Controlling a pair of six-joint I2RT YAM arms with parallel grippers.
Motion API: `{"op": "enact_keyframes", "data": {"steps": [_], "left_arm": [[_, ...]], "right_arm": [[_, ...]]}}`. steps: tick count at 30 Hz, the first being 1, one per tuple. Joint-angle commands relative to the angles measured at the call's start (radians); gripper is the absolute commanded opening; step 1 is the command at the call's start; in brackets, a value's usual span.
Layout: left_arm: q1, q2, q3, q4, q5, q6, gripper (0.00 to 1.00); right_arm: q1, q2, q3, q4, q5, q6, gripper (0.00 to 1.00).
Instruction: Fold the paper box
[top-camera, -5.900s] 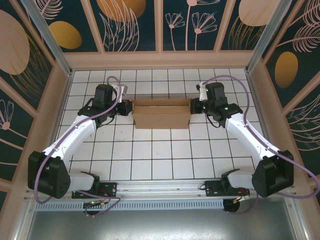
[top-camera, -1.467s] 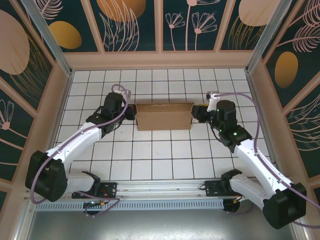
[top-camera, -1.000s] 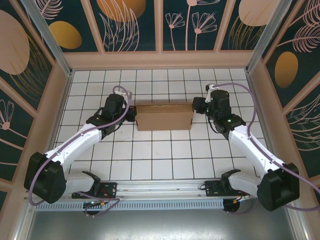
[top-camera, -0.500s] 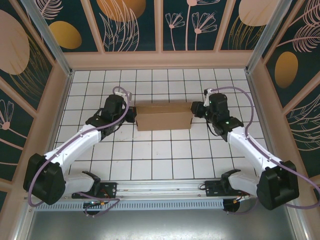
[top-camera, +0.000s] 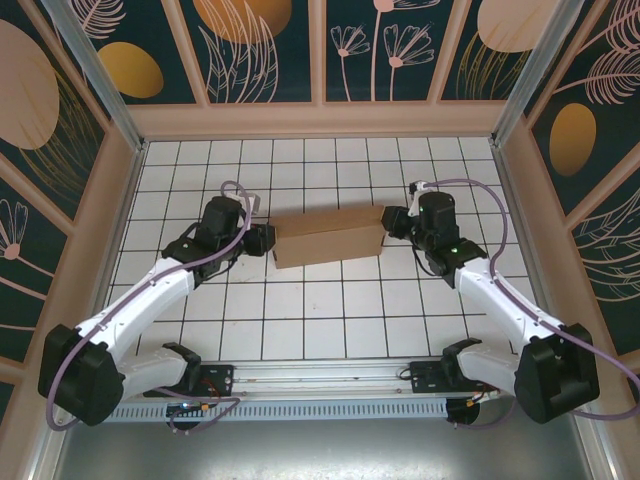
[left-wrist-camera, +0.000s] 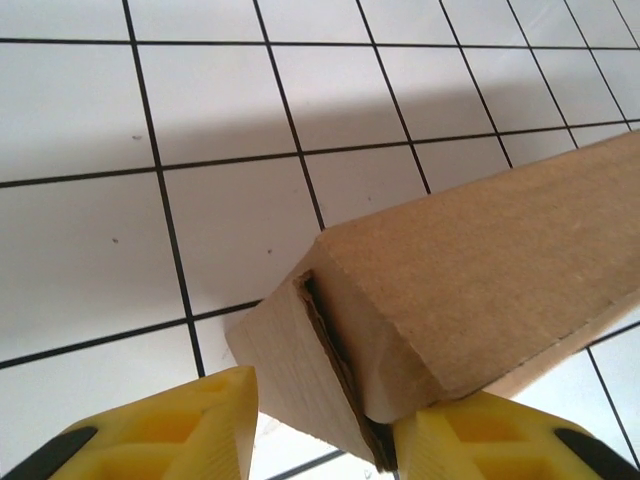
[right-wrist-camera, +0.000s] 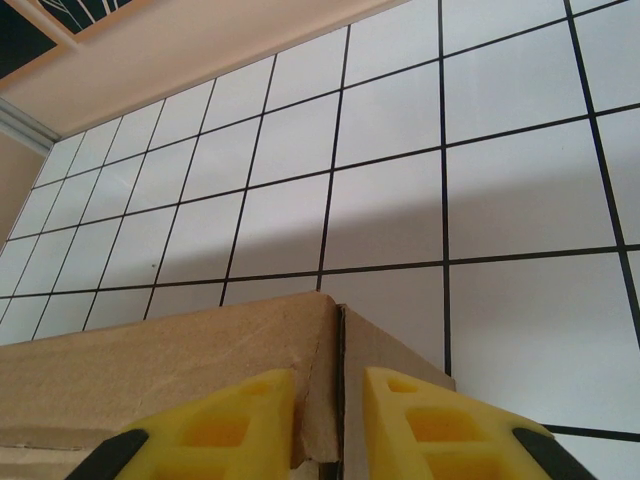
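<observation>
Brown cardboard marks the middle: the paper box is closed and held up above the white tiled table, its right end turned slightly away from the arms. At the box's left end sits the left gripper; its yellow fingers stand wide apart with the end flap between them, and whether they press on it cannot be told. At the box's right end the right gripper has its fingers pinched narrowly on the end wall's edge.

paper box ends cropped, interior seemingly hidden
</observation>
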Motion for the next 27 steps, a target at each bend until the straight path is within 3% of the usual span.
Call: {"op": "enact_keyframes", "data": {"steps": [1, 5, 11, 16, 23, 27], "left_arm": [[-0.007, -0.026, -0.004, -0.050, 0.055, -0.023, 0.40], [-0.007, -0.037, -0.014, -0.050, 0.061, -0.018, 0.40], [-0.007, -0.074, -0.027, -0.041, 0.176, -0.014, 0.42], [-0.007, -0.115, 0.030, -0.097, 0.205, 0.006, 0.45], [-0.004, -0.119, 0.125, -0.168, 0.068, -0.047, 0.48], [0.028, -0.118, 0.095, -0.116, -0.008, -0.143, 0.61]], "right_arm": [[0.011, 0.036, -0.013, -0.056, 0.015, 0.017, 0.25], [0.014, 0.047, -0.007, -0.052, 0.020, 0.031, 0.25], [0.025, 0.060, -0.007, -0.051, 0.028, 0.031, 0.25], [0.027, 0.068, -0.008, -0.051, 0.039, 0.031, 0.26], [0.028, 0.071, -0.013, -0.054, 0.050, 0.031, 0.27], [0.027, 0.073, -0.014, -0.055, 0.049, 0.031, 0.28]]}}
